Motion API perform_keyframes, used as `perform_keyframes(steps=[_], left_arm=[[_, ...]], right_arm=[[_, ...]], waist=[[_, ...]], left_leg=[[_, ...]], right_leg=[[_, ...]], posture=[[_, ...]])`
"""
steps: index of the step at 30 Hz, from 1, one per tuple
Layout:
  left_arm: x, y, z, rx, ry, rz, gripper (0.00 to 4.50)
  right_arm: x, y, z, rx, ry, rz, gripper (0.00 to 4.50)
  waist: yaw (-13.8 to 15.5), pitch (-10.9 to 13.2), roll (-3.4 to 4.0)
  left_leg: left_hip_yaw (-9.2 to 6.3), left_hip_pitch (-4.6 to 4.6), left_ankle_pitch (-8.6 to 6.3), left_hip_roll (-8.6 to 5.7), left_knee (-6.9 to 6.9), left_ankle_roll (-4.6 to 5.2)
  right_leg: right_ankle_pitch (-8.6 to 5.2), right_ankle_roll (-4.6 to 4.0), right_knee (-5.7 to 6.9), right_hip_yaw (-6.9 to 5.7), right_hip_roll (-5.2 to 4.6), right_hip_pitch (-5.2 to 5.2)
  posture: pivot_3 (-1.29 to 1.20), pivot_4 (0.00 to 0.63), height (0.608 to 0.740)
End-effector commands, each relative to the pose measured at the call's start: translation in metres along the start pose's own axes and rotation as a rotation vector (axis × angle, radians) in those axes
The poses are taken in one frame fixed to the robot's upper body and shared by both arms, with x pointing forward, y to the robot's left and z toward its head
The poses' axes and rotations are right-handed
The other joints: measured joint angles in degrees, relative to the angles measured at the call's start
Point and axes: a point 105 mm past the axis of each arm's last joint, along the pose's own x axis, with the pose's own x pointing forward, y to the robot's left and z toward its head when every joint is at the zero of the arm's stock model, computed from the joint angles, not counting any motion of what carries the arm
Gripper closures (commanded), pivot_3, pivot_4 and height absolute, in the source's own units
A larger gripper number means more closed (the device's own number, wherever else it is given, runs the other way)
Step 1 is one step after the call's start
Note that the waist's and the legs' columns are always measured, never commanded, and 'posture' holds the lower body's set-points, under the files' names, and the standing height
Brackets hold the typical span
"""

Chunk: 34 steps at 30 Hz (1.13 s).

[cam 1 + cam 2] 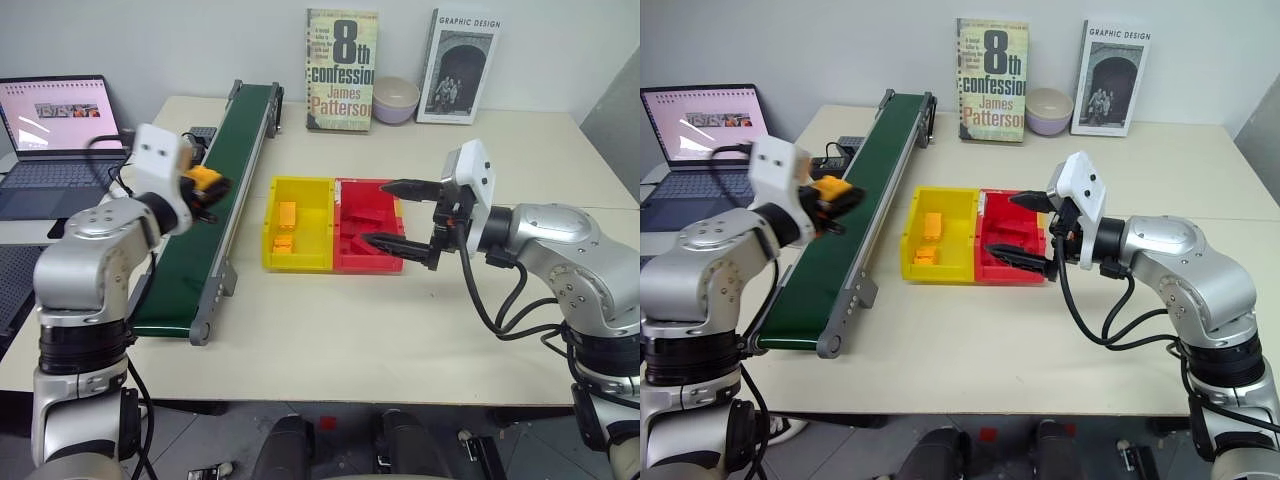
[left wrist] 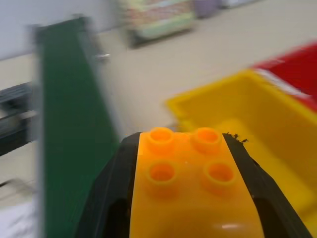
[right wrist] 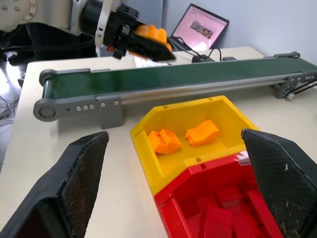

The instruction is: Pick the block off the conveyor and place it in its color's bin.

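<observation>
We see the left gripper (image 1: 207, 190) clamped on the block (image 2: 190, 186), its 2 black fingers (image 2: 106, 198) pressing either side of the studded orange-yellow brick, raised above the conveyor (image 1: 215, 190). The bin (image 1: 318, 198) sits just beside the belt on the table (image 1: 330, 330), joined to a red tray (image 1: 395, 265), with 2 orange bricks (image 3: 188, 136) lying inside it. The right gripper (image 1: 395, 213) hangs over the red tray with its fingers spread wide apart, holding nothing.

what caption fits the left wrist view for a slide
Left hand shut on an orange block, held above the green conveyor, with the yellow bin ahead.
</observation>
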Motion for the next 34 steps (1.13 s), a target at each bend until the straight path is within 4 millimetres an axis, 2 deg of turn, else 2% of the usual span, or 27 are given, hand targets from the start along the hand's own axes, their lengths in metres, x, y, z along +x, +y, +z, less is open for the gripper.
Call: perform_keyframes(steps=[1, 5, 6, 9, 12, 14, 18, 20, 24, 27, 34], left_arm=[[0.023, -0.012, 0.01, 0.101, -0.01, -0.122, 2.95], [0.048, -0.018, -0.003, 0.161, 0.032, -0.183, 2.95], [0.052, -0.018, -0.004, 0.157, 0.031, -0.192, 2.6], [0.058, -0.017, -0.007, 0.173, 0.036, -0.217, 2.04], [0.063, -0.014, -0.001, 0.18, 0.014, -0.228, 1.4], [0.065, -0.011, 0.004, 0.189, 0.0, -0.221, 1.13], [0.062, -0.008, 0.011, 0.197, -0.021, -0.224, 0.31], [0.052, 0.0, 0.013, 0.216, -0.02, -0.209, 0.03], [0.025, 0.018, 0.012, 0.261, 0.002, -0.164, 0.03], [-0.013, 0.018, 0.006, 0.286, 0.035, -0.215, 0.03], [-0.054, 0.017, -0.009, 0.245, 0.093, -0.182, 0.03]], right_arm=[[-0.007, 0.002, 0.006, -0.054, 0.014, -0.06, 0.0], [-0.012, 0.01, -0.001, -0.022, 0.03, -0.11, 0.0], [-0.014, 0.011, -0.003, -0.013, 0.034, -0.126, 0.0], [-0.019, 0.014, -0.006, 0.004, 0.043, -0.162, 0.0], [-0.022, 0.014, -0.007, 0.019, 0.045, -0.199, 0.0], [-0.023, 0.014, -0.007, 0.024, 0.048, -0.21, 0.0], [-0.023, 0.013, -0.007, 0.026, 0.05, -0.211, 0.0], [-0.023, 0.011, -0.007, 0.021, 0.052, -0.205, 0.0], [-0.022, 0.006, -0.006, 0.005, 0.054, -0.186, 0.0], [-0.02, -0.002, -0.008, -0.008, 0.062, -0.162, 0.0], [-0.021, -0.017, -0.013, -0.02, 0.063, -0.155, 0.0]], waist=[[-0.04, 0.0, 0.0], [0.01, 0.0, 0.0], [-0.07, 0.0, 0.0], [-0.29, 0.0, 0.0], [-0.22, 0.0, 0.0], [-0.11, 0.0, 0.0], [-0.12, 0.0, 0.0], [-0.17, 0.0, 0.0], [-0.89, 0.0, 0.01], [-1.26, 0.0, 0.01], [-1.14, 0.02, 0.03]], left_leg=[[-0.01, -0.01, 0.0, 0.02, 0.0, 0.0], [-0.13, -0.01, 0.0, 0.11, -0.01, 0.0], [-0.15, 0.0, 0.0, 0.12, -0.01, 0.0], [-0.02, -0.02, 0.0, 0.13, -0.03, 0.01], [-0.01, -0.05, 0.0, 0.12, -0.03, 0.01], [-0.06, -0.06, 0.0, 0.11, -0.01, 0.01], [-0.01, -0.05, 0.0, 0.09, 0.02, 0.01], [0.0, -0.04, 0.0, 0.08, 0.02, 0.01], [0.03, -0.03, -0.01, 0.15, -0.03, 0.02], [-0.07, -0.02, -0.01, 0.23, -0.05, 0.02], [-0.12, -0.01, 0.0, 0.16, -0.01, 0.01]], right_leg=[[0.0, 0.0, 0.02, 0.01, 0.0, -0.02], [-0.01, -0.01, 0.08, 0.02, 0.08, -0.02], [-0.02, -0.02, 0.1, 0.01, 0.08, -0.01], [-0.02, -0.02, 0.09, 0.01, 0.09, -0.1], [-0.02, -0.02, 0.1, 0.0, 0.09, -0.12], [-0.02, -0.02, 0.1, -0.01, 0.09, -0.11], [-0.02, 0.01, 0.09, -0.02, 0.09, -0.08], [-0.02, 0.02, 0.08, 0.0, 0.08, -0.08], [-0.02, 0.01, 0.12, 0.03, 0.11, -0.15], [-0.02, 0.01, 0.14, 0.04, 0.11, -0.15], [-0.06, -0.02, 0.1, 0.04, 0.08, -0.06]], posture=[[0.0, 0.15, 0.74], [0.0, 0.15, 0.74], [0.0, 0.15, 0.74], [0.0, 0.15, 0.74], [0.0, 0.15, 0.74], [0.0, 0.15, 0.74], [0.0, 0.15, 0.74], [0.0, 0.15, 0.74], [0.0, 0.15, 0.74], [0.0, 0.15, 0.74], [0.0, 0.15, 0.74]])
